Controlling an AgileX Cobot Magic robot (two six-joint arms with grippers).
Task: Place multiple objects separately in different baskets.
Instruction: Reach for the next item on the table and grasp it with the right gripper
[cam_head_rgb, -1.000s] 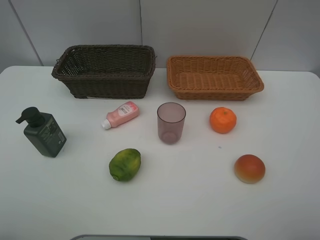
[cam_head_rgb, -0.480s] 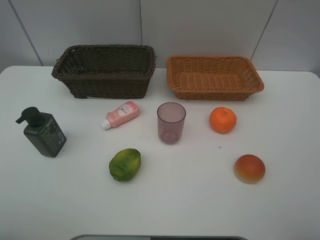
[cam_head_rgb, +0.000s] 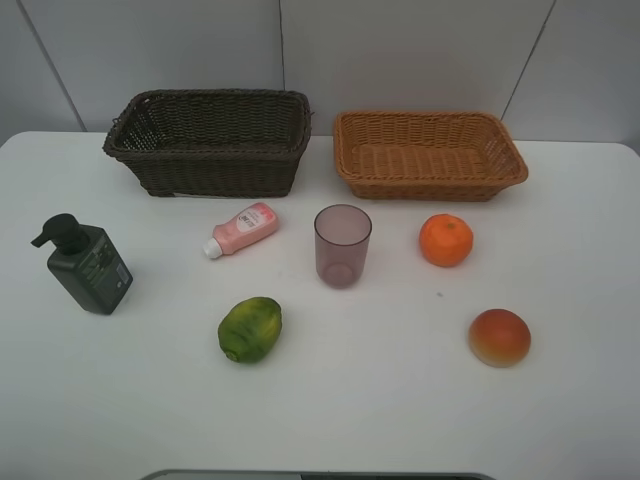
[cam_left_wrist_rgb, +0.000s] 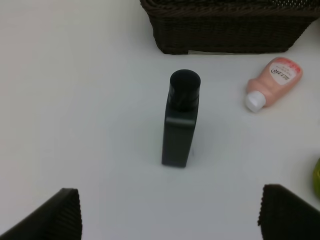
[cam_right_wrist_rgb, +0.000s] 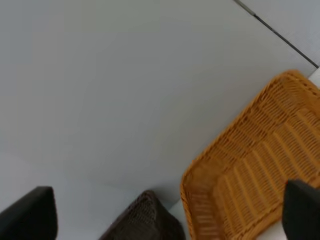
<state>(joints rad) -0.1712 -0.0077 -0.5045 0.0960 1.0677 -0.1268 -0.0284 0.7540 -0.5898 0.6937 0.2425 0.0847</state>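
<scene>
On the white table (cam_head_rgb: 330, 410), the dark green pump bottle (cam_head_rgb: 85, 265) stands at the left. The pink tube (cam_head_rgb: 243, 229), purple cup (cam_head_rgb: 342, 245) and orange (cam_head_rgb: 446, 240) lie in a row ahead of the baskets. Nearer the front are the green fruit (cam_head_rgb: 250, 328) and red-yellow fruit (cam_head_rgb: 499, 337). The dark brown basket (cam_head_rgb: 220, 170) and orange-tan basket (cam_head_rgb: 430, 186) stand at the back, both empty. Neither gripper appears in the high view. My left gripper (cam_left_wrist_rgb: 170, 215) is open, short of the pump bottle (cam_left_wrist_rgb: 181, 120). My right gripper (cam_right_wrist_rgb: 167, 212) is open, facing the tan basket (cam_right_wrist_rgb: 250, 170).
A grey panelled wall (cam_head_rgb: 400, 50) rises right behind both baskets. In the left wrist view the pink tube (cam_left_wrist_rgb: 274, 82) lies beside the dark basket (cam_left_wrist_rgb: 225, 30). The right wrist view also catches a corner of the dark basket (cam_right_wrist_rgb: 145, 220).
</scene>
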